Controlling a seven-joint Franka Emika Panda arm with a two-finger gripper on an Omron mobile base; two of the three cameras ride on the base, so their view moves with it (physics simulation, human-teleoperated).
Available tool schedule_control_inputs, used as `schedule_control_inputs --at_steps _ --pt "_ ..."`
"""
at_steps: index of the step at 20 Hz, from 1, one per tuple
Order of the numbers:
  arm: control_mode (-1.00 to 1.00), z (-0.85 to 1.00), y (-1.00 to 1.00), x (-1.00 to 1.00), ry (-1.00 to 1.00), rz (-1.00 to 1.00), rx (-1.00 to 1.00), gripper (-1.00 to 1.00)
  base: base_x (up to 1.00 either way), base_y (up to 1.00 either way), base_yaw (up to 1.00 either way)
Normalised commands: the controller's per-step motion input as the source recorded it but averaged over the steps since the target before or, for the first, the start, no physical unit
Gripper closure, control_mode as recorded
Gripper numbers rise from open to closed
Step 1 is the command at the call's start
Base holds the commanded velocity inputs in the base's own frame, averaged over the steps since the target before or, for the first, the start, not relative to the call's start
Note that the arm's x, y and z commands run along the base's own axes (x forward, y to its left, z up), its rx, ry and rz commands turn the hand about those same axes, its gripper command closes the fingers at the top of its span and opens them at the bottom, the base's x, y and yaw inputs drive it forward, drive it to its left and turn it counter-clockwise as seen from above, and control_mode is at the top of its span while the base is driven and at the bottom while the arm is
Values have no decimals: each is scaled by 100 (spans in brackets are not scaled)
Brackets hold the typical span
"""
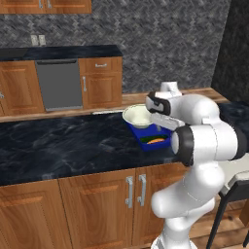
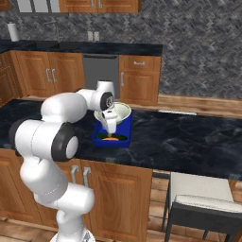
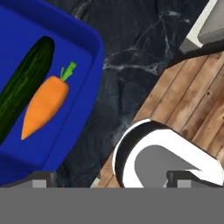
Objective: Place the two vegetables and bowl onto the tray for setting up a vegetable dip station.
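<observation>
Jaws stand wide and empty, the gripper (image 2: 111,127) hanging over the blue tray (image 2: 124,137). Base views show the cream bowl (image 1: 136,115) on the tray's far end; the hand view shows the orange carrot (image 3: 43,106) beside the dark green vegetable (image 3: 22,85) inside it.

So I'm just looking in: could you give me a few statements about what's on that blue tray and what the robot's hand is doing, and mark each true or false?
1. The carrot lies inside the blue tray. True.
2. The dark green vegetable sits on the black counter, outside the tray. False: it lies in the tray, right beside the carrot.
3. The bowl rests on the far end of the tray. True.
4. The gripper is clamped on the carrot. False: it is open and holds nothing.
5. The tray is red. False: it is bright blue.
</observation>
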Motion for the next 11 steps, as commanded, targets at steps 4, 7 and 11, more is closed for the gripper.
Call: schedule_control_inputs --at_steps 4,7,11 --pt "-100 18 4 -40 -3 33 0 -100 0 0 0" --pt "-100 18 5 -40 -2 32 0 -100 0 0 0" --pt "-100 16 7 -40 -2 30 0 -100 0 0 0"
